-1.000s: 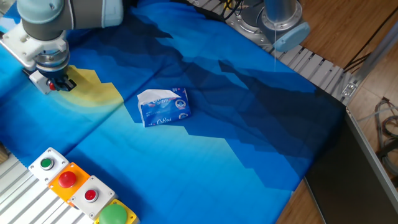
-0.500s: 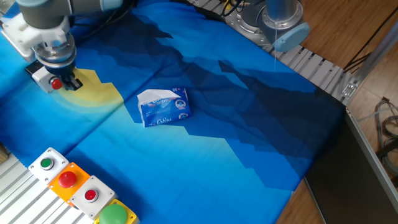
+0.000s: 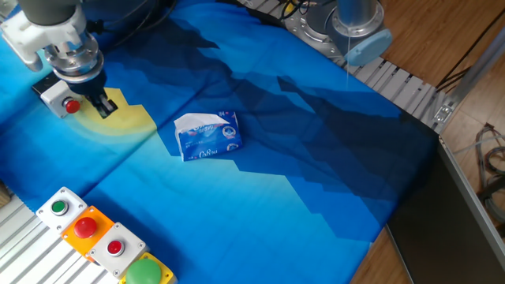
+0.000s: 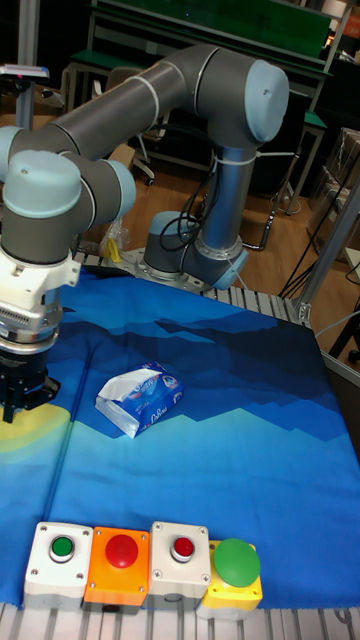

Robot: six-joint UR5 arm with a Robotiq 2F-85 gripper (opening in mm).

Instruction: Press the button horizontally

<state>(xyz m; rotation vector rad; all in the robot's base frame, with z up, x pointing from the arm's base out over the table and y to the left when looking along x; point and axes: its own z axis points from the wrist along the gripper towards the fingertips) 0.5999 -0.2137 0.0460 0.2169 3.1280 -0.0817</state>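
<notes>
The button is small, red and round, set in a light-grey box on the yellow patch of the blue cloth at the far left in the fixed view. It faces right, toward my gripper, whose dark fingers hang just to its right, a small gap away from the red cap. The fingers are together. In the tall fixed view the gripper is at the left edge and the button is not visible there.
A blue-and-white tissue pack lies mid-cloth. Along the front-left edge stands a row of button boxes: white with green, orange with red, white with red, yellow with a green dome. The arm's base is at the back.
My gripper has drawn off to the right of the button, and the red cap still shows. The box has stayed where it was.
</notes>
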